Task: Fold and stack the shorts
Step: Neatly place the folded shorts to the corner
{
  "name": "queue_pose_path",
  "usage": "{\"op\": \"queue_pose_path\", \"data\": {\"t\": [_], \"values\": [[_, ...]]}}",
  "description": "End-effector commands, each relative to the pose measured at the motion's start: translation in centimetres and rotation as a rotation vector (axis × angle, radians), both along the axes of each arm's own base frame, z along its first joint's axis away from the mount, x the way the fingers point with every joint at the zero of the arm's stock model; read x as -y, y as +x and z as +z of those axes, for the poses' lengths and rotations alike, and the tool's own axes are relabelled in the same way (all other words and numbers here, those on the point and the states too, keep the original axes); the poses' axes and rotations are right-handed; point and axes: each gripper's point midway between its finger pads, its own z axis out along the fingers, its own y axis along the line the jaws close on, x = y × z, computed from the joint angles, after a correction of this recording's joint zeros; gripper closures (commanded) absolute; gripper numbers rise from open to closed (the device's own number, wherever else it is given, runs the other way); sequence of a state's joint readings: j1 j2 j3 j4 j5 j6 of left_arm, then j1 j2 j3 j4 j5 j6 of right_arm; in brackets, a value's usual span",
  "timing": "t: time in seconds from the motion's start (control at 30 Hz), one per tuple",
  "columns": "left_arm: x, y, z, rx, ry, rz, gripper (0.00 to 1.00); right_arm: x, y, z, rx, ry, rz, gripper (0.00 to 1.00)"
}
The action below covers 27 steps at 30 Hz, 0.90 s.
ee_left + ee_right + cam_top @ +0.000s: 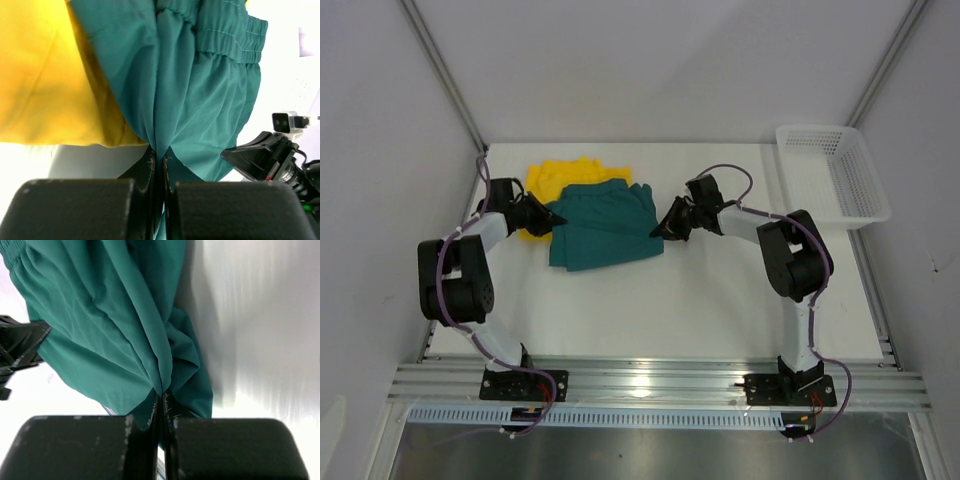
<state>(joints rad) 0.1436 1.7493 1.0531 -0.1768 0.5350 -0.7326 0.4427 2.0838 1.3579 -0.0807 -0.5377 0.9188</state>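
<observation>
Gripping the teal shorts [605,228], spread on the far tabletop [670,300] partly over the yellow shorts [565,172], with left tool [553,217] clamped on their left edge, right tool [657,232] on their right.

Bare counter [650,300] lies open on the near side of the teal shorts [605,230]; yellow shorts [565,172] block the far left, the white basket [840,175] the far right corner
</observation>
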Motion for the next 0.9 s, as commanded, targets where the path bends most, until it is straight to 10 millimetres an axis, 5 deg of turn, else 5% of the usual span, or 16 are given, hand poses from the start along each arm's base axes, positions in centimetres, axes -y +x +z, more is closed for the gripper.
{"op": "queue_pose_path", "data": {"t": [0.0, 0.07, 0.13, 0.2, 0.27, 0.3, 0.5, 0.87], "values": [[-0.7, -0.5, 3.3, 0.125, 0.081, 0.019, 0.94, 1.1, -0.8, 2.1, 0.110, -0.039, 0.027, 0.74], [-0.5, -1.8, 2.4, 0.104, 0.096, 0.015, 0.88, 1.6, -0.6, 3.3, 0.151, -0.053, 0.019, 0.54], [-0.5, -2.6, 1.8, 0.084, 0.106, 0.006, 0.64, 2.0, 0.0, 4.1, 0.191, -0.074, 0.022, 0.13], [-0.5, -3.1, 1.2, 0.065, 0.111, -0.001, 0.41, 2.5, 0.7, 4.6, 0.223, -0.094, 0.026, 0.01], [-0.6, -3.6, 0.7, 0.056, 0.116, 0.005, 0.25, 2.5, 1.7, 5.5, 0.261, -0.092, 0.035, 0.01], [-0.6, -4.2, 0.2, 0.044, 0.119, 0.008, 0.02, 2.4, 2.0, 5.3, 0.261, -0.083, 0.048, 0.00], [-1.8, -3.7, 1.0, 0.075, 0.189, 0.051, 0.01, 0.4, 4.2, 5.5, 0.323, 0.010, 0.120, 0.01], [-3.0, -2.3, 0.0, 0.082, 0.246, 0.095, 0.01, -2.4, 5.7, 1.7, 0.304, 0.015, 0.207, 0.01]]}}
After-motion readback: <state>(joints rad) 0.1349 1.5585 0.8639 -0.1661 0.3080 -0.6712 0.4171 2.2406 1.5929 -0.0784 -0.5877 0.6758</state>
